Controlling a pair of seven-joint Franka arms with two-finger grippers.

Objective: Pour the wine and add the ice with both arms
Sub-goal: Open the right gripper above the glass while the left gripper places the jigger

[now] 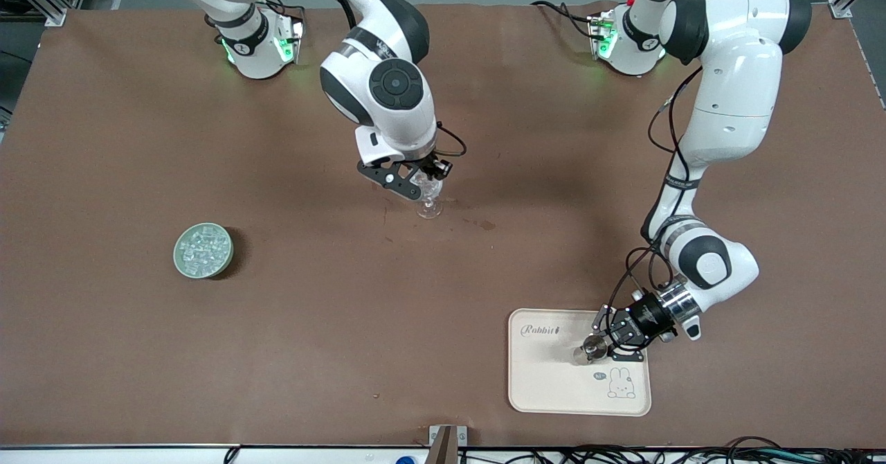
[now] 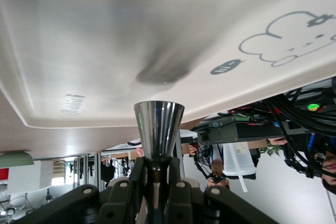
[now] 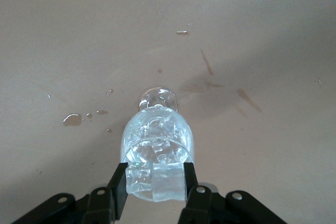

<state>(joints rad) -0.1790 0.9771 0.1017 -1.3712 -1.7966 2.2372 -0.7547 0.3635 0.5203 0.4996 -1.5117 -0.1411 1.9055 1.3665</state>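
Note:
A clear stemmed glass (image 1: 429, 203) stands mid-table with ice chunks in its bowl (image 3: 156, 137). My right gripper (image 1: 423, 185) hangs just above its rim, shut on a clump of clear ice (image 3: 156, 182) that sits between its fingertips (image 3: 156, 174). My left gripper (image 1: 603, 343) is low over the cream tray (image 1: 547, 381), shut on the narrow end of a shiny metal cone-shaped cup (image 2: 158, 127), whose wide mouth points away from the fingers. In the front view the cup (image 1: 592, 348) shows over the tray. The wine is out of view.
A green bowl (image 1: 203, 250) heaped with ice chunks stands toward the right arm's end of the table, nearer the front camera than the glass. Small wet spots (image 3: 73, 120) and a dark stain (image 1: 486, 225) mark the brown tabletop around the glass.

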